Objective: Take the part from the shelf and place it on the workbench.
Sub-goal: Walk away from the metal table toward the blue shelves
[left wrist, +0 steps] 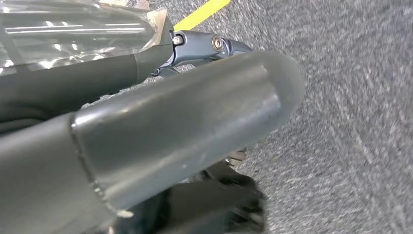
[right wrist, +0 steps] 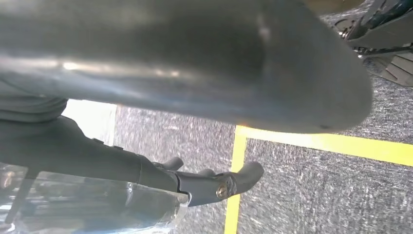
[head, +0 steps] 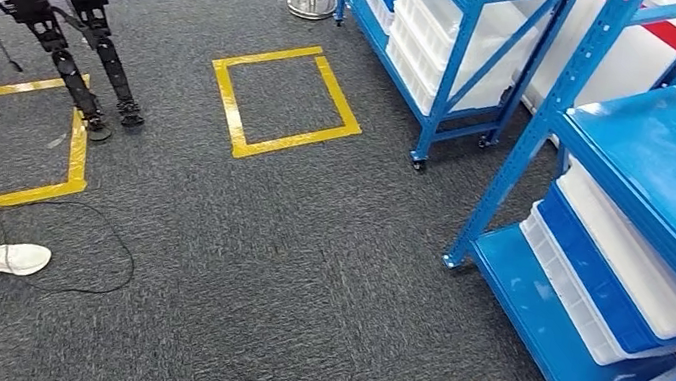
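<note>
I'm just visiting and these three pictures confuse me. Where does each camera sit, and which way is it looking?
Head view: high on the robot, looking down at grey carpet, blue shelves with white bins; none of its arms.
Left wrist view: behind the left robot hand, facing carpet; clear plastic beside the fingers.
Right wrist view: behind the right robot hand, facing carpet.
All share carpet with yellow tape.

A robot test room or storeroom — tall blue metal shelves (head: 661,168) with white and blue bins (head: 606,261), grey carpet (head: 286,243), yellow tape squares (head: 283,102) on the floor — another robot's black legs (head: 68,9) standing there
</note>
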Motion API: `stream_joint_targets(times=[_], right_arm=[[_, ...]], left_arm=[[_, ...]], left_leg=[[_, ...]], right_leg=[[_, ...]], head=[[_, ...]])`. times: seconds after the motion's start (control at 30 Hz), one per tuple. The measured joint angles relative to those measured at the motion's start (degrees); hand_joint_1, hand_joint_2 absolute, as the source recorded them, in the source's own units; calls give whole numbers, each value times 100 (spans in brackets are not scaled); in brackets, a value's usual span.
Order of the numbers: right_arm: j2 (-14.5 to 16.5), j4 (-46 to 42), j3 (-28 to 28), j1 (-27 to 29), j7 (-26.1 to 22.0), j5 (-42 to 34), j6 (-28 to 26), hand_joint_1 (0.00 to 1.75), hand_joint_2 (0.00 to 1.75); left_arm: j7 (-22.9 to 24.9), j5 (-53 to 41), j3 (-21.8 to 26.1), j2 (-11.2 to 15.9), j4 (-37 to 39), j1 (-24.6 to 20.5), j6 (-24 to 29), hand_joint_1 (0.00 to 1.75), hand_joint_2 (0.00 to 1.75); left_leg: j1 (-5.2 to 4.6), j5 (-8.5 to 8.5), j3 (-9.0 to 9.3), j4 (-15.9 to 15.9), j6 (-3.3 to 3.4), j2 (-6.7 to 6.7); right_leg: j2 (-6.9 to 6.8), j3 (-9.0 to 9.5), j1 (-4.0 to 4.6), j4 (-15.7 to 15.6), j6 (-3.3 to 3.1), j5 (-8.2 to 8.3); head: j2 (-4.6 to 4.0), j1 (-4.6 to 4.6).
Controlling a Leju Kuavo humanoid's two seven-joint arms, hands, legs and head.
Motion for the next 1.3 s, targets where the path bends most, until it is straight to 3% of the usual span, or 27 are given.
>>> stream_joint_targets(times=[0.03, 0.07, 0.1, 0.17, 0.23, 0.3, 0.33, 0.4, 0.47, 0.53, 0.57, 0.6, 0.67, 0.73, 0.77, 0.83, 0.9, 0.97, 1.03, 1.07, 1.1, 1.13, 1.2, 1.27, 1.3], right_arm=[[2, 0, 0, 4, 0, -1, 2, 0, 0], [1, 0, 0, 9, 1, -1, 3, 0, 0], [-2, 0, 0, 12, 1, -1, 4, 0, 0], [-3, 0, 0, 8, 1, -1, 6, 0, 0], [1, 0, 0, -3, 1, -1, 7, 0, 0], [2, 1, 0, 8, 1, -1, 6, 0, 0], [-2, 2, 0, 20, 1, -1, 6, 0, 0], [-6, 4, 0, 26, 1, -1, 6, 0, 0], [-4, 4, 0, 12, 1, 1, 7, 0, 0], [-3, 4, 0, 9, 5, 5, 6, 0, 0], [-4, 4, 0, 15, 10, 10, 6, 0, 0], [-8, 4, 0, 22, 19, 15, 6, 0, 0], [-8, 4, 0, 21, 34, 19, 8, 0, 0], [2, 3, -1, -3, 45, 9, 11, 0, 0], [8, 3, -2, -9, 49, 0, 13, 0, 0], [4, 4, -2, 1, 51, -23, 9, 0, 0], [1, 4, -4, 12, 51, -33, -2, 0, 0], [7, 4, -6, 8, 51, -20, -9, 0, 0], [20, 4, -7, 3, 51, 4, -4, 0, 0], [26, 4, -7, 5, 51, 17, 0, 0, 0], [28, 4, -7, 7, 55, 28, 5, 0, 0], [30, 4, -7, 8, 59, 39, 12, 0, 0], [36, 4, -5, -5, 69, 55, 25, 0, 0], [44, 4, -4, -22, 74, 62, 37, 0, 0], [45, 4, -4, -24, 75, 64, 40, 0, 0]], left_arm=[[0, 0, 0, 1, 1, 10, -8, 0, 0], [0, -2, 0, 1, 1, 14, -19, 0, 0], [0, -4, 0, 2, 1, 16, -28, 0, 0], [3, -8, 0, 9, 2, 16, -47, 0, 0], [8, -9, -1, 14, 3, 13, -56, 0, 0], [9, -9, -2, 13, 3, 9, -59, 0, 0], [9, -10, -2, 11, 3, 5, -59, 0, 0], [9, -11, -2, 9, 3, 0, -60, 0, 0], [14, -14, -2, 9, 3, 3, -60, 0, 0], [25, -14, -2, 12, 3, 7, -56, 0, 0], [29, -14, -2, 13, 3, 7, -53, 0, 0], [32, -12, -2, 13, 3, 6, -50, 0, 0], [32, -8, -2, 14, 2, 5, -44, 0, 0], [23, -13, -2, 16, 1, 1, -49, 0, 0], [19, -21, -3, 18, 1, -5, -57, 0, 0], [18, -42, -12, 14, 1, -23, -79, 0, 0], [28, -51, -22, 11, 1, -36, -91, 0, 0], [47, -49, -23, 13, 2, -27, -86, 0, 0], [62, -37, -22, 15, 3, -7, -70, 0, 0], [64, -26, -22, 16, 3, -2, -62, 0, 0], [64, -17, -22, 16, 3, 0, -57, 0, 0], [62, -10, -21, 19, 3, 0, -52, 0, 0], [56, -2, -21, 29, 3, 0, -41, 0, 0], [51, 2, -22, 37, 3, -2, -31, 0, 0], [50, 4, -21, 37, 3, -4, -26, 0, 0]], left_leg=[[0, 8, -101, 149, 5, -27], [1, 141, -99, 71, 16, -43], [3, 369, 8, -224, 33, -76], [16, 776, 318, -988, 71, -299], [3, 895, 460, -1355, 103, -454], [-31, 911, 467, -1400, 160, -364], [-36, 941, 479, -1436, 204, -299], [-24, 997, 500, -1516, 290, -158], [-36, 1008, 493, -1534, 327, 8], [-47, 1005, 480, -1531, 328, 180], [-47, 1001, 477, -1530, 323, 253], [-46, 995, 480, -1529, 312, 321], [-59, 964, 505, -1519, 264, 444], [-84, 916, 550, -1507, 181, 553], [-89, 894, 577, -1508, 139, 608], [-51, 854, 626, -1497, 64, 672], [-4, 652, 560, -1251, 2, 455], [16, 261, 275, -586, -22, 126], [17, 25, -37, 41, -22, 2], [17, 71, -91, 108, -14, -18], [18, 228, -46, -37, 0, -36], [20, 450, 80, -350, 18, -88], [33, 806, 362, -1056, 56, -384], [20, 891, 470, -1368, 89, -571], [1, 894, 480, -1404, 116, -523]], right_leg=[[90, 0, 13, 4, -5, 2], [180, 6, 20, 8, -4, 2], [269, 17, 23, 13, -3, 2], [423, 21, 39, 28, 9, 1], [543, -19, 49, 33, 59, 16], [647, -78, 39, 14, 146, 45], [611, -111, 37, 39, 175, 38], [355, -296, 48, 340, 172, -121], [78, -670, 34, 1067, 140, -443], [4, -944, 4, 1624, 179, -617], [-18, -912, -12, 1592, 228, -575], [-58, -757, -30, 1329, 286, -463], [-307, -290, -51, 515, 365, -196], [-503, -26, -24, 58, 322, -73], [-510, -20, 4, 23, 274, -68], [-365, -20, -7, 5, 186, -58], [-228, 9, -54, -17, 98, -32], [-91, 14, -52, -20, 30, -10], [69, 5, -20, -15, 0, -1], [155, 6, -9, -11, -4, 1], [242, 14, -3, -8, -3, 2], [324, 23, -1, -5, -1, 2], [468, 12, 18, 14, 17, 5], [588, -49, 26, 24, 77, 26], [653, -94, 25, 19, 124, 43]], head=[[-1, -1], [0, 0], [-1, 1], [-1, 1], [-1, 3], [-1, 3], [-1, 4], [-1, 27], [-1, 52], [-1, 58], [-1, 61], [-1, 62], [0, 66], [0, 48], [-1, 37], [-1, 21], [-1, 1], [0, -22], [0, -23], [0, -23], [0, -22], [0, -22], [-1, -21], [-1, -18], [-1, -18]])
